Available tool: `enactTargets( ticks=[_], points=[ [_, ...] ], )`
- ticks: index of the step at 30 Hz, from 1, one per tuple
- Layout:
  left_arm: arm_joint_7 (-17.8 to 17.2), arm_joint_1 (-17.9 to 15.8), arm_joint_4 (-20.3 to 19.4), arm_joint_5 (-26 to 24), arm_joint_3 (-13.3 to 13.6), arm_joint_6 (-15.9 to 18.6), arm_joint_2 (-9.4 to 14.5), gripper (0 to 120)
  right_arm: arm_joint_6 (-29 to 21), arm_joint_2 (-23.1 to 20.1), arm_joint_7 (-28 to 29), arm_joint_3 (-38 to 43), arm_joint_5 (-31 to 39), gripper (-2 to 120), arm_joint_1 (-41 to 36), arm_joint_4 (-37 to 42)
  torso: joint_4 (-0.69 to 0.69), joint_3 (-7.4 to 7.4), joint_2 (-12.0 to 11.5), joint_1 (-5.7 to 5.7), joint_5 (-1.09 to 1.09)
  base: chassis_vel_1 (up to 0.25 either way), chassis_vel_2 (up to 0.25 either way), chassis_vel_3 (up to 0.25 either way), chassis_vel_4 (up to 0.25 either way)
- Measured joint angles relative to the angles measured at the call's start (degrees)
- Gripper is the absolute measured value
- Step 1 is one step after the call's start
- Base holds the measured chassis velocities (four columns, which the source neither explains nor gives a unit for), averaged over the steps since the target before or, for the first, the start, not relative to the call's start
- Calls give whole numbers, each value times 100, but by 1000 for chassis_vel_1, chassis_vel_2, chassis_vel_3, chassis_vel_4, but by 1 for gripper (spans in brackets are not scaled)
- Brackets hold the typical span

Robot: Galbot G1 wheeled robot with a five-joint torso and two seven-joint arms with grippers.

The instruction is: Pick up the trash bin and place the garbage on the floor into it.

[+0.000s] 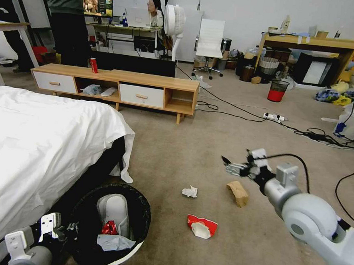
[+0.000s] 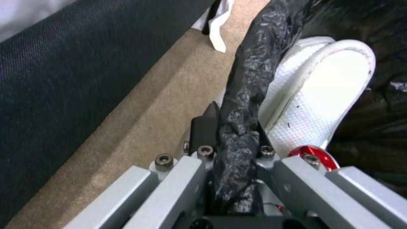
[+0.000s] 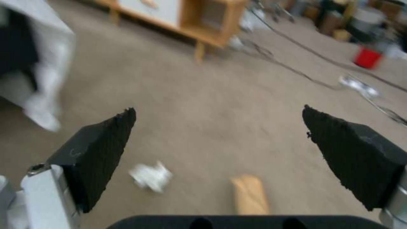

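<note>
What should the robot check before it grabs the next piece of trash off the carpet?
1. Left end effector clamped on the trash bin at its bag-lined rim: ok.
2. Right end effector open wide enough to take something: ok.
3. Brown paper bag and crumpled tissue lying free on the floor, below the right end effector: ok.
4. Red-and-white wrapper not yet binned: not ok.
5. Room left in the bin beside the white slipper: ok.
6. Bin lifted off the floor: cannot tell.
</note>
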Motion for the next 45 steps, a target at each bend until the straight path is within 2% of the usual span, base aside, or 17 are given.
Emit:
enactTargets(
  ticks=[6,22,24,30,45],
  points=[
    [23,-27,59,1,26,0,-10,2,-90,-65,18,-106,-617,100,-434,-749,0,0,0,0,-1,0,0,0,0],
    [39,-45,93,29,66,0,-64,2,24,161,-763,-1240,-1616,100,-191,-1732,1,0,-1,0,-1,0,0,0,0],
    [48,-55,127,60,90,0,-95,2,235,350,-1056,-1752,-1938,100,66,-2069,0,0,-1,0,-1,0,0,0,0],
    [55,-80,171,76,99,0,-97,2,528,686,-1399,-2417,-2225,100,483,-2550,1,0,-1,0,-2,0,0,0,0],
    [59,-102,258,84,102,0,-109,2,826,1485,-1679,-2921,-2551,100,847,-3565,0,0,-1,0,-2,0,0,0,0]
  ],
)
